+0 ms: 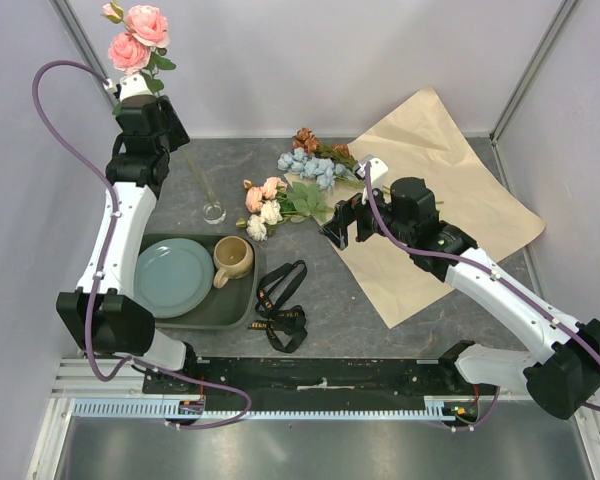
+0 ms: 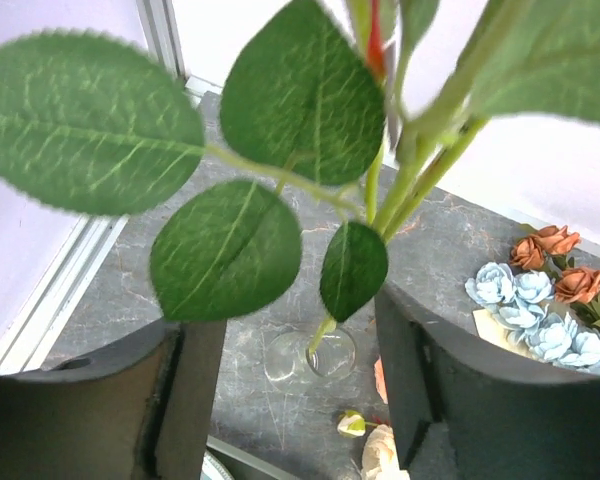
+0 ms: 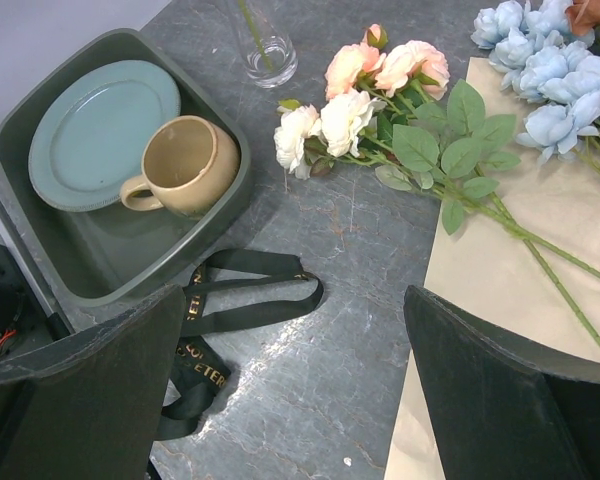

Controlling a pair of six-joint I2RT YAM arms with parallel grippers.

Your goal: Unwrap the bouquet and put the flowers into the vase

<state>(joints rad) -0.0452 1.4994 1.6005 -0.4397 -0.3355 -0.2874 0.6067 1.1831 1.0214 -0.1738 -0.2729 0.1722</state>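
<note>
From above, the left gripper (image 1: pixel 140 95) is high over the vase (image 1: pixel 213 208). The pink roses (image 1: pixel 138 40) are above it, and their stem slants down into the glass. The other flowers (image 1: pixel 300 185) lie on the table and partly on the paper (image 1: pixel 450 200), with the right gripper (image 1: pixel 345 222) over them.

In the left wrist view the fingers (image 2: pixel 195 400) stand apart. The stem (image 2: pixel 400 190) passes free between them, and its foot is inside the vase mouth. I judge the step is letting the roses go. The arm should draw back from the stem slowly, so the leaves (image 2: pixel 300 90) do not catch a finger and tip the narrow vase.

In the right wrist view the jaws are wide apart and hold nothing, above the cream and peach blooms (image 3: pixel 350 100). The next grip is better on the stems than on the heads.
</note>
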